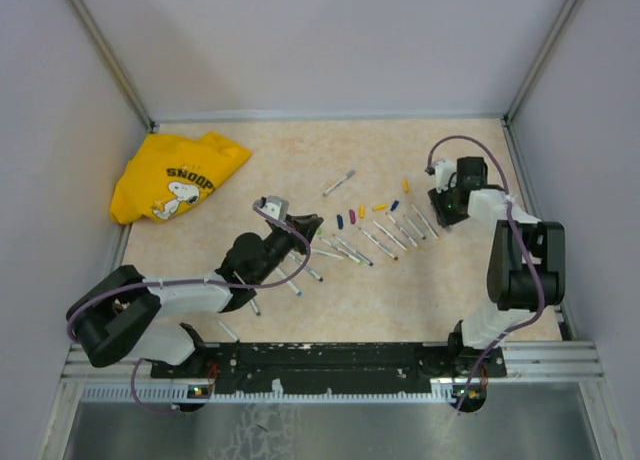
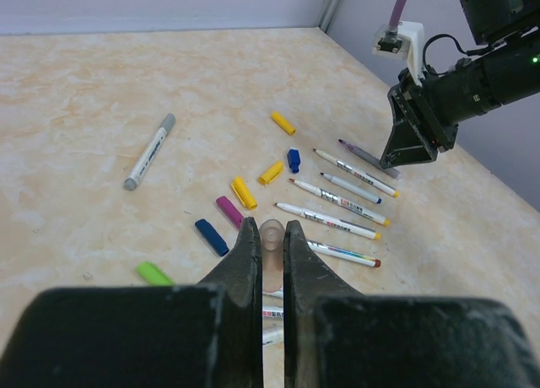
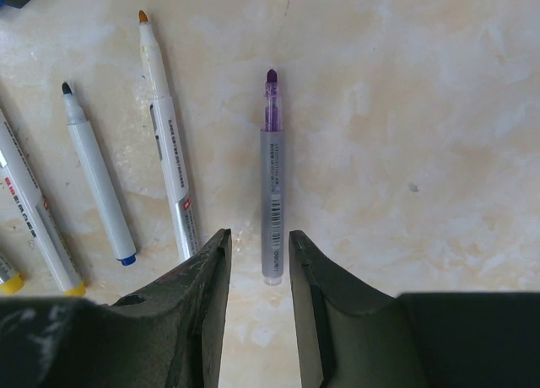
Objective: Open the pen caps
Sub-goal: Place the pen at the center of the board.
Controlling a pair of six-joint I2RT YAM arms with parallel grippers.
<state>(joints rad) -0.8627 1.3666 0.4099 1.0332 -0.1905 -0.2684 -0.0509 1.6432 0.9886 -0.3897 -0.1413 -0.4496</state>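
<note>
Right gripper hanging part-open over uncapped purple pen, holding nothing. Left gripper pinching pinkish cap. Next, probably: dropping cap, reaching for grey marker.

Yellow, blue, magenta, green pen caps

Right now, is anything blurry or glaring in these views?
Left wrist view: the left end effector and the translucent cap it grips are sharp, housing blurred dark. Right wrist view: the purple pen is crisp beyond the right end effector. Top view: even light, no glare.
</note>
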